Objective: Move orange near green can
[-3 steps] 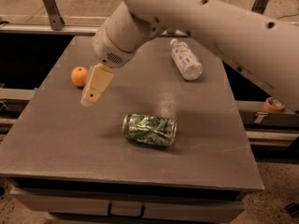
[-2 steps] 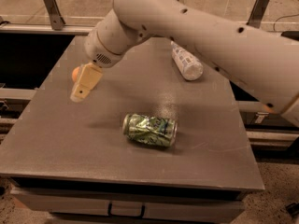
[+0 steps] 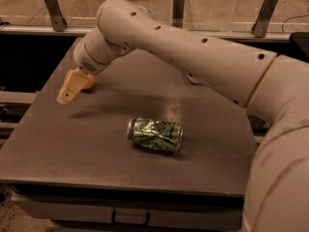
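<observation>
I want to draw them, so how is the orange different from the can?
The orange is small and round; the can is bigger, dented and lies on its side. The orange is orange; the can is green and silver. The orange sits far left, partly hidden behind the hand; the can lies in the open near the middle. Both rest on the table.

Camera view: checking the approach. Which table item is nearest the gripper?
The orange, the small round fruit peeking out right beside the gripper at the left of the table; the crushed green can lies well apart, mid-table.
</observation>
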Tool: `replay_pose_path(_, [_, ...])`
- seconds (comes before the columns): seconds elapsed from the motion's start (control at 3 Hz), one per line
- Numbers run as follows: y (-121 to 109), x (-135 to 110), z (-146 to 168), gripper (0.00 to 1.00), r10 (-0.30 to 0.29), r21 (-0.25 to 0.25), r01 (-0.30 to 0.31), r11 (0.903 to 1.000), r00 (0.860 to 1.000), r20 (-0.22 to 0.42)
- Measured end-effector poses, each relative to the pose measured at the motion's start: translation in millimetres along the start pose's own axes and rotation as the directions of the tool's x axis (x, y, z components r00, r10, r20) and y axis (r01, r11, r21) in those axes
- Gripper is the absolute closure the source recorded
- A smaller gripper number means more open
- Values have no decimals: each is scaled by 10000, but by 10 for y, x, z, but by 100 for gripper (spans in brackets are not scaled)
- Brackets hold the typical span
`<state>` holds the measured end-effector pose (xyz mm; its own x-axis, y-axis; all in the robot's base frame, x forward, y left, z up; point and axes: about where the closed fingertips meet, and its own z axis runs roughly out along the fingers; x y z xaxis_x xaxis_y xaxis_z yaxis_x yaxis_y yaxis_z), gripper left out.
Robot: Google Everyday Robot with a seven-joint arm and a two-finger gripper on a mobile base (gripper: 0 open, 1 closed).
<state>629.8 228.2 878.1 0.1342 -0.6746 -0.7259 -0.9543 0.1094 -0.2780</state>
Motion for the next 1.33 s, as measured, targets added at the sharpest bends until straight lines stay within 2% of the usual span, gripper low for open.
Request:
replay_pose_path(0.33, [-130,147,186,17,476,221,-473,9986,9988,-126])
replay_pose_path(0.67, [-201,268,190,40,828,466,-817,9956,9963,-216])
replay_pose_path(1.0, [-234,298,55,64,964,678,-950,9932,9952,-168])
replay_pose_path(1.33, [-253,211,-306,86,822,909,-805,9926,9965,-150])
